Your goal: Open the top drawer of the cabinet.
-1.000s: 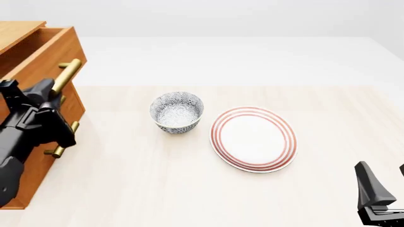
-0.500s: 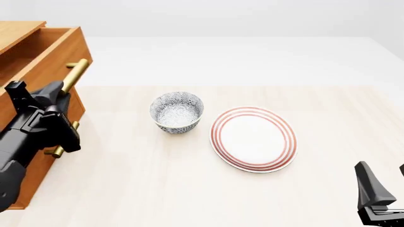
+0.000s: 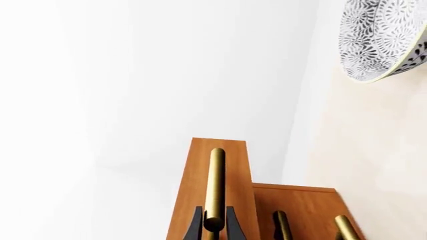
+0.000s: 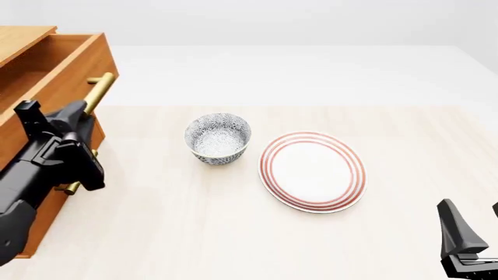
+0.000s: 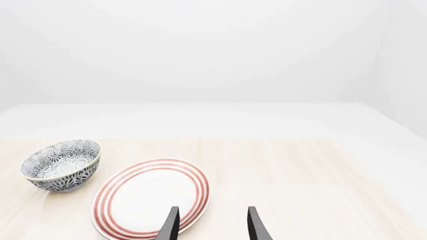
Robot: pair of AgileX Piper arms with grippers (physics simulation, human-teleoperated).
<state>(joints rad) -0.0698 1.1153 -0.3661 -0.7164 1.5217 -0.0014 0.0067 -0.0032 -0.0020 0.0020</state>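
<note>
The orange-brown cabinet (image 4: 22, 36) stands at the table's left edge. Its top drawer (image 4: 69, 73) is pulled partway out, and plain wood shows inside it. My left gripper (image 4: 83, 114) is shut on the drawer's brass bar handle (image 4: 99, 92). In the left wrist view the two black fingers (image 3: 194, 226) pinch the handle (image 3: 216, 175) near its end, with the left gripper (image 3: 213, 226) centred on the bar. My right gripper (image 5: 212, 227) hangs open and empty over the table's near right corner (image 4: 465, 245), far from the cabinet.
A patterned blue-white bowl (image 4: 218, 137) stands mid-table, with a red-ringed white plate (image 4: 312, 170) to its right. The two lower drawers keep their brass handles (image 4: 72, 187) below my left arm. In the right wrist view the plate (image 5: 148, 196) lies just ahead of the fingers.
The top drawer has slid further out toward the right, and my left gripper has moved right with its handle. The right arm has not moved.
</note>
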